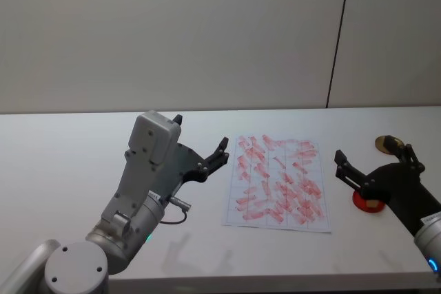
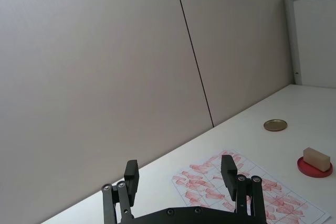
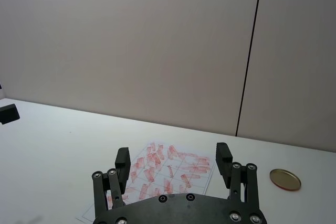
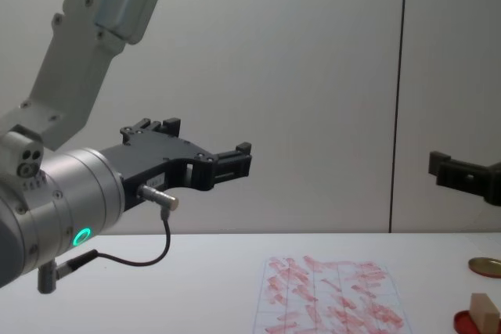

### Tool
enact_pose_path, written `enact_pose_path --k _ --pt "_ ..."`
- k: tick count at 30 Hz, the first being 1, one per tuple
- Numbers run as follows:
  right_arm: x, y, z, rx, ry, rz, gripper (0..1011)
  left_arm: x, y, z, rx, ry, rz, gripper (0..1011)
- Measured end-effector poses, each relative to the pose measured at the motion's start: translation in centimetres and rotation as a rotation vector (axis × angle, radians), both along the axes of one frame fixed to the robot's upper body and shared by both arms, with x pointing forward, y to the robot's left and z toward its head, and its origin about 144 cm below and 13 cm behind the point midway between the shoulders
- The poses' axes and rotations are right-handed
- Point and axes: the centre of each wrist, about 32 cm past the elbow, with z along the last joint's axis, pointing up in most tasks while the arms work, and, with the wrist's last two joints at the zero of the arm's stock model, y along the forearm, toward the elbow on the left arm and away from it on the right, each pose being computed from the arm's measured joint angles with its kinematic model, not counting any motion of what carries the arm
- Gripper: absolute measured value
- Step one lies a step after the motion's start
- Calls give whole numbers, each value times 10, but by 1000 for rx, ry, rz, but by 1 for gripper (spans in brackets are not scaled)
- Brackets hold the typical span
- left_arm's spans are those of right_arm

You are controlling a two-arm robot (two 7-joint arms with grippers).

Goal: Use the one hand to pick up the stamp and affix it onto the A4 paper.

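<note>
Hovering wide open and empty, right tool (image 1: 372,156) raised short of stamp (image 1: 373,205), which sits on red ink pad (image 1: 359,201). Pickup and stamping on A4 paper (image 1: 279,184) both remain. Left tool (image 1: 200,134) idle, open.

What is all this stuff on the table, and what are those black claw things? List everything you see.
A4 paper: one, white with red-pink stamp marks, flat at mid-table.
ink pad: one, red, round, right of the paper.
stamp: one, tan wood, resting on the ink pad.
lid: one, gold, round, beyond the ink pad.
table: one, white.
wall: grey panels, behind the table.
left gripper: one, black, open, raised left of the paper.
right gripper: one, black, open, raised near the ink pad.
</note>
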Motion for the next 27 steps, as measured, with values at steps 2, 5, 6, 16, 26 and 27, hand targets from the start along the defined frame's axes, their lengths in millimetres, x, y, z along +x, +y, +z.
enact_pose_path --k 2,5,6,16,26,27 --pt "0 0 0 0 0 0 1001 0 0 0 0 0 0 993" --pt "0 0 0 0 0 0 1001 0 0 0 0 0 0 993" --pt "0 0 0 0 0 0 1001 0 0 0 0 0 0 993" --pt "0 0 0 0 0 0 1001 0 0 0 0 0 0 993" --pt "0 0 0 0 0 0 1001 0 0 0 0 0 0 993" --pt "0 0 0 0 0 0 1001 0 0 0 0 0 0 993"
